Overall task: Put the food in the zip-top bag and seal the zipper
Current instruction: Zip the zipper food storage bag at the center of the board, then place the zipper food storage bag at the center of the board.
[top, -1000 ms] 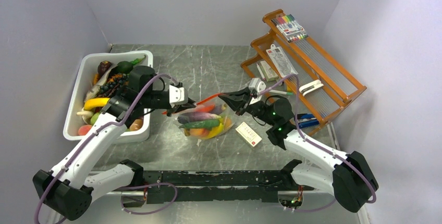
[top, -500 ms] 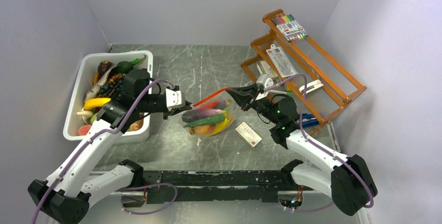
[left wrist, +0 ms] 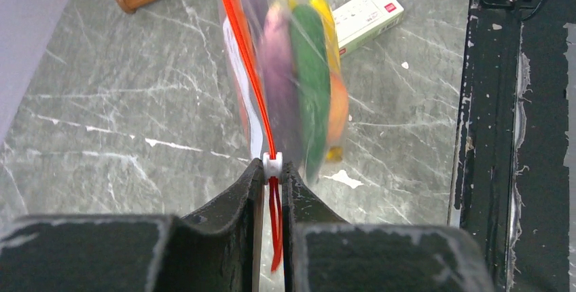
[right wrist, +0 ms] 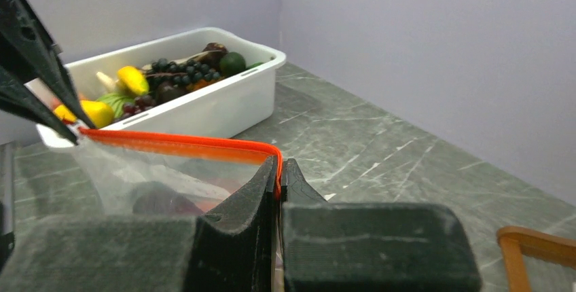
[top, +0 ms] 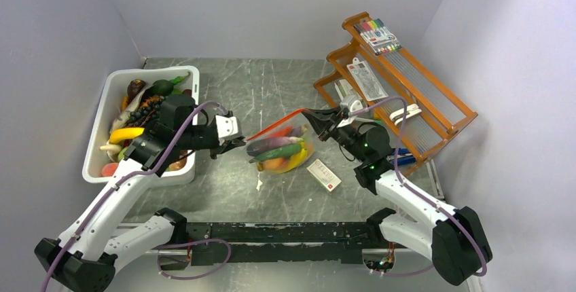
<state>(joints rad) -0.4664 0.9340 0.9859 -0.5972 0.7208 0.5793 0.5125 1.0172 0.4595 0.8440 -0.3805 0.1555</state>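
The clear zip-top bag (top: 280, 153) hangs above the table between my two grippers, with purple, green, yellow and orange food inside. Its red-orange zipper (top: 275, 125) is stretched taut. My left gripper (top: 242, 140) is shut on the zipper's left end, its white slider (left wrist: 272, 163) showing between the fingertips in the left wrist view. My right gripper (top: 309, 117) is shut on the zipper's right end; the strip (right wrist: 190, 144) runs from its tips in the right wrist view. More food lies in the white tub (top: 105, 112).
A small white-and-red box (top: 324, 174) lies on the table just right of the bag. A wooden rack (top: 401, 95) with a markers pack (top: 377, 35) stands at the back right. The black rail (top: 285, 234) runs along the near edge.
The bag has shifted right. The right gripper drew back to the right, stretching the zipper; the left gripper stayed on the slider at the left end.
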